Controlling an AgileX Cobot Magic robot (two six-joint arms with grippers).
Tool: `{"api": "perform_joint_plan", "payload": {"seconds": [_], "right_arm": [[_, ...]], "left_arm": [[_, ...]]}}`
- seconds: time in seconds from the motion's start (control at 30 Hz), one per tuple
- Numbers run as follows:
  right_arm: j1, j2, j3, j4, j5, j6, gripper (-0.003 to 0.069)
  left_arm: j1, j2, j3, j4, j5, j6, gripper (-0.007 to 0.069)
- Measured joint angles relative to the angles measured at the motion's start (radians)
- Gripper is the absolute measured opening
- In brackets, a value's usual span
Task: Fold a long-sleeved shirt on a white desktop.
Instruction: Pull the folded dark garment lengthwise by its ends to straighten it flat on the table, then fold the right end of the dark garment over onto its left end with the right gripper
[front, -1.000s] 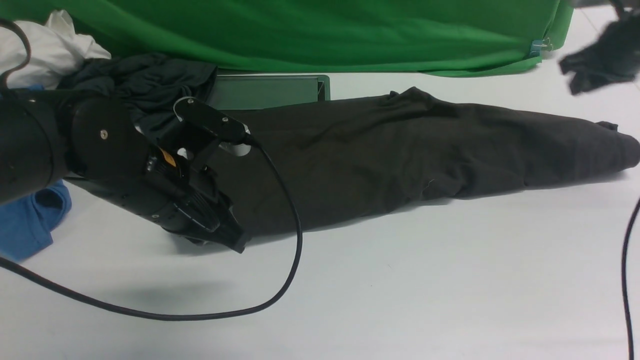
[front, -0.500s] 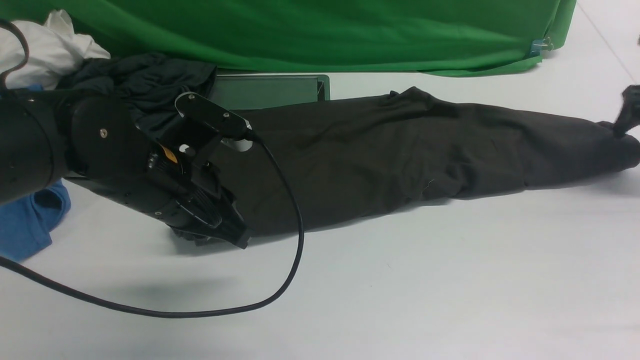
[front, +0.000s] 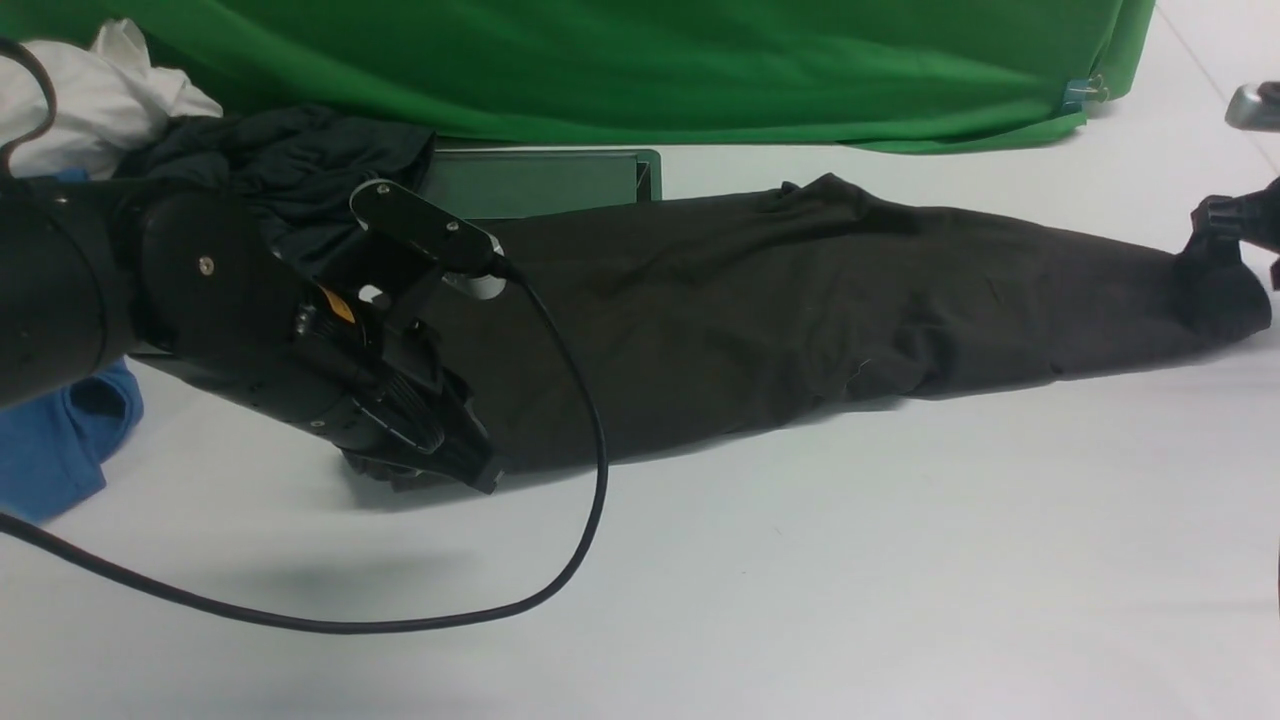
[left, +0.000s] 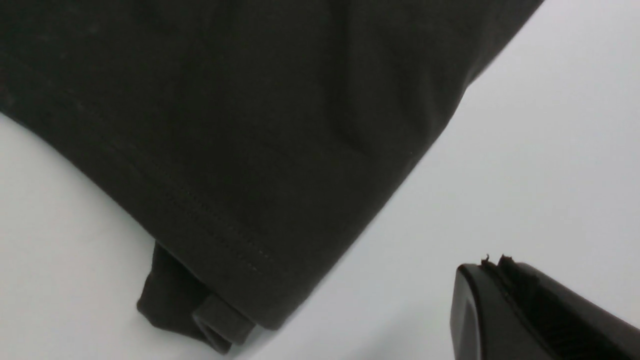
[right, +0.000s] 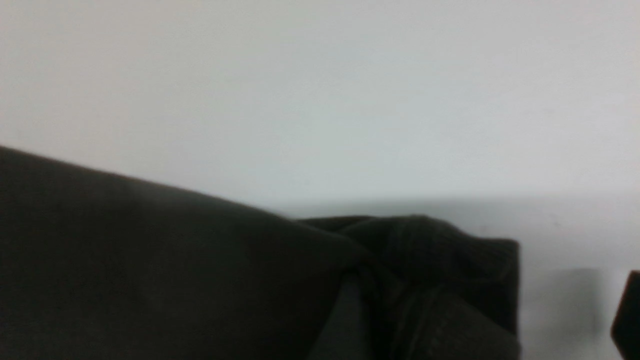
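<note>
Long-sleeved shirt (front: 760, 310) lies as a long dark band across the white desktop (front: 800, 580) (soft, light, limp knit). It will likely sag and drag rather than hold shape, so pinch it at the stitched hem corner or the far end. Left gripper (front: 465, 465) rests closed beside the hem, holding nothing visible. The right gripper (front: 1238, 218) sits at the far end, and its jaws stand wide open

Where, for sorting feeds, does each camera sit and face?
Front: between the arms, facing forward over smooth white desktop, long brownish-black knit shirt; left gripper, right gripper show.
Left wrist: on left arm, facing down at shirt's hem corner; one black finger shows.
Right wrist: on right arm, facing shirt's bunched end; only a dark sliver shows.
All share shirt, desktop.
</note>
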Motion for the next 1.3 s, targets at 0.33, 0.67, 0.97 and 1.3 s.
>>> {"api": "perform_joint_plan", "payload": {"seconds": [0.33, 0.67, 0.97, 1.3], "right_arm": [[0.01, 0.017, -0.001, 0.048, 0.01, -0.036, 0.0414], [0.005, 0.01, -0.011, 0.066, 0.144, -0.045, 0.0091], [-0.029, -0.214, 0.182, -0.106, 0.242, 0.012, 0.0091], [-0.068, -0.388, 0.238, -0.124, 0.236, 0.081, 0.0091]], "left_arm": [[0.0, 0.0, 0.0, 0.006, -0.001, 0.0, 0.0017], [0.0, -0.062, 0.002, 0.03, 0.068, 0.002, 0.0017], [0.0, -0.366, 0.019, -0.002, 0.151, -0.034, 0.0017], [0.0, -0.502, 0.055, -0.006, 0.147, -0.036, 0.0017]]}}
